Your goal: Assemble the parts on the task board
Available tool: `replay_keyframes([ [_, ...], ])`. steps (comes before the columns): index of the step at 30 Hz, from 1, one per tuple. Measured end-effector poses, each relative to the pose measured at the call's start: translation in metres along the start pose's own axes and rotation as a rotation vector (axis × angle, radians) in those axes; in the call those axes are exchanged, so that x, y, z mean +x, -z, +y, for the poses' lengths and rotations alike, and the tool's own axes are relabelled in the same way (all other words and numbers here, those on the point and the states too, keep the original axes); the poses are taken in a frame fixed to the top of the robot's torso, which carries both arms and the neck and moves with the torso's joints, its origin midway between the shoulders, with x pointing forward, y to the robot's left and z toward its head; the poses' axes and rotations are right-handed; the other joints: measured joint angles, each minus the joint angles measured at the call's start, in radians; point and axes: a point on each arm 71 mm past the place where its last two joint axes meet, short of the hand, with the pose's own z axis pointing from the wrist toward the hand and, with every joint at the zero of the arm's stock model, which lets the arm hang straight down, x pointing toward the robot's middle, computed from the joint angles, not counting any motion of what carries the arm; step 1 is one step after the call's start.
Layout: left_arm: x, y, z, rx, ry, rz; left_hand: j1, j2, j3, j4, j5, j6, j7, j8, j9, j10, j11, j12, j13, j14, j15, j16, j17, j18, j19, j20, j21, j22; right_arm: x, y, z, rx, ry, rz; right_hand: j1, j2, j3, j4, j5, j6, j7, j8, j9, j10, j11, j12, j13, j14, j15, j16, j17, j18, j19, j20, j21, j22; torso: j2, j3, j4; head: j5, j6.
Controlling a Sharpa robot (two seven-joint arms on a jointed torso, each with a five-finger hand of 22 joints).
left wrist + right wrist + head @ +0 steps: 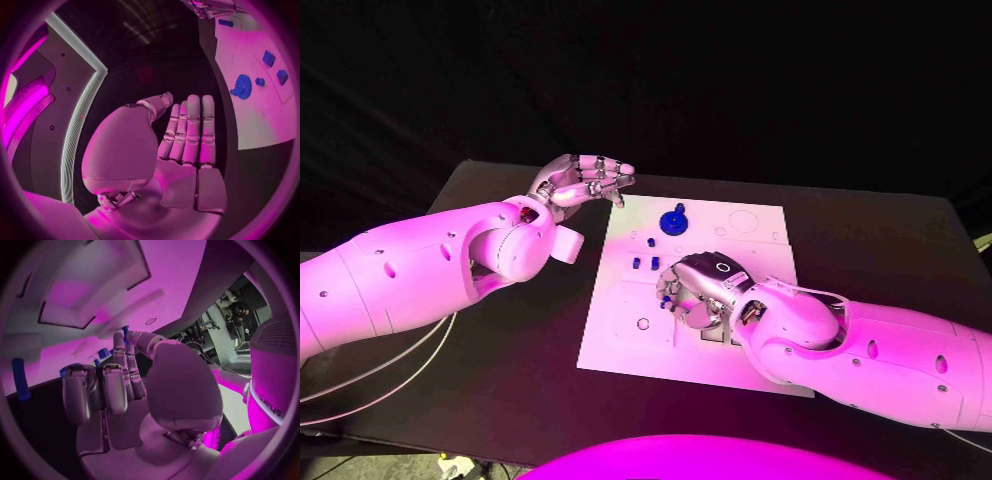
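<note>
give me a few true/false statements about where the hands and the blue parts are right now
1. The right hand is over the task board. True.
2. The left hand holds a blue part. False: it holds nothing and is off the board, above the table near the board's far left corner.
3. A round blue part sits on the far part of the board. True.
4. All the blue parts lie on the black table, off the board. False: one is in the right hand's fingers, the others visible are on the white board.
5. The two hands touch each other. False: they are apart, with small blue parts on the board between them.
</note>
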Motion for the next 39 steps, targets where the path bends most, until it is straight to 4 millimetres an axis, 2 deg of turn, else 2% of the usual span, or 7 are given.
replay_keyframes([
  [20,-0.0006,0.0005,0.0001,-0.004,0.000,0.000,0.000,0.000,0.000,0.000,0.000,0.000,0.000,0.005,0.000,-0.004,0.004,0.000,0.000,0.000,0.000,0.000,-0.001,0.000,0.000,0.000,0.000,-0.001,0.0023,-0.0039,0.0059,0.003,0.025,0.039,-0.003,0.002,-0.008,-0.005,-0.001,-0.001,0.005,0.002,0.008,0.004,0.000,-0.016,-0.001,0.000,0.000,0.000,-0.001,0.000,0.000,0.000,-0.011,0.000,0.000,0.0000,-0.0011,0.000,-0.004],
  [24,-0.0007,0.0006,0.0001,-0.005,0.000,0.000,0.000,0.000,0.000,0.000,0.000,0.000,0.000,0.005,0.000,-0.004,0.004,0.000,0.000,0.000,0.000,0.000,-0.001,0.000,0.000,0.000,0.000,-0.001,0.0026,-0.0041,0.0058,0.003,0.028,0.047,-0.035,-0.016,-0.025,0.003,0.000,-0.008,0.008,0.001,0.010,0.008,-0.004,-0.025,-0.003,0.000,0.000,0.000,-0.002,0.000,0.000,0.000,-0.011,0.000,0.000,-0.0001,-0.0008,-0.001,-0.005],
  [27,-0.0009,0.0007,0.0001,-0.005,0.000,-0.001,0.000,0.000,0.000,0.000,0.000,0.000,0.000,0.005,0.000,-0.004,0.004,0.000,0.000,0.000,0.000,0.000,-0.001,0.000,0.000,0.000,0.000,-0.001,0.0025,-0.0040,0.0056,0.003,0.029,0.049,-0.060,-0.022,-0.035,0.007,0.000,-0.017,0.010,-0.011,0.011,0.010,-0.005,-0.034,-0.004,0.000,0.000,0.000,-0.004,0.000,0.000,0.000,-0.018,0.000,0.000,-0.0001,-0.0006,-0.001,-0.005],
  [30,-0.0011,0.0008,0.0002,-0.006,-0.001,-0.001,0.000,0.000,0.000,0.000,0.000,0.000,0.000,0.005,0.000,-0.004,0.004,0.000,0.000,0.000,0.000,0.000,-0.001,0.000,0.000,0.000,0.000,-0.001,0.0025,-0.0038,0.0054,0.002,0.029,0.049,-0.080,-0.033,-0.041,0.014,0.000,-0.030,0.015,-0.023,0.006,-0.005,0.004,-0.045,-0.004,0.000,0.000,0.000,-0.004,0.000,0.000,0.000,-0.024,0.000,0.000,-0.0004,-0.0006,-0.001,-0.006],
  [34,-0.0015,0.0010,0.0003,-0.006,-0.001,-0.002,0.000,0.000,0.000,0.000,0.000,0.000,0.000,0.005,0.000,-0.004,0.004,0.000,0.000,0.000,0.000,0.000,-0.001,0.000,0.000,0.000,0.000,-0.001,0.0026,-0.0031,0.0036,0.006,0.029,0.049,-0.093,-0.063,-0.052,0.025,0.000,-0.089,0.021,-0.066,-0.011,-0.042,0.008,-0.052,-0.006,0.002,0.010,-0.006,-0.011,0.000,0.004,0.004,-0.055,0.000,0.000,-0.0004,-0.0006,-0.002,-0.004],
  [36,-0.0015,0.0010,0.0003,-0.007,-0.001,-0.002,0.000,0.000,0.000,0.000,0.000,0.000,0.000,0.005,0.000,-0.004,0.004,0.000,0.000,0.000,0.000,0.000,-0.001,0.000,0.000,0.000,0.000,-0.001,0.0026,-0.0029,0.0034,0.007,0.028,0.047,-0.100,-0.069,-0.067,0.028,0.000,-0.123,0.023,-0.091,-0.020,-0.058,0.011,-0.052,-0.007,0.003,0.011,-0.008,-0.018,0.000,0.004,0.004,-0.067,0.000,0.000,-0.0001,-0.0006,-0.002,-0.004],
  [39,-0.0017,0.0011,0.0002,-0.007,-0.001,-0.002,0.000,0.000,0.000,0.000,0.000,0.000,0.000,0.005,0.000,-0.004,0.004,0.000,0.000,0.000,0.000,0.000,-0.001,0.000,0.000,0.000,0.000,-0.001,0.0026,-0.0025,0.0035,0.007,0.027,0.045,-0.100,-0.075,-0.079,0.031,0.000,-0.148,0.026,-0.107,-0.027,-0.072,0.014,-0.052,-0.014,0.003,0.011,-0.013,-0.024,0.000,0.003,0.004,-0.078,0.000,0.000,0.0000,-0.0006,-0.003,-0.003],
])
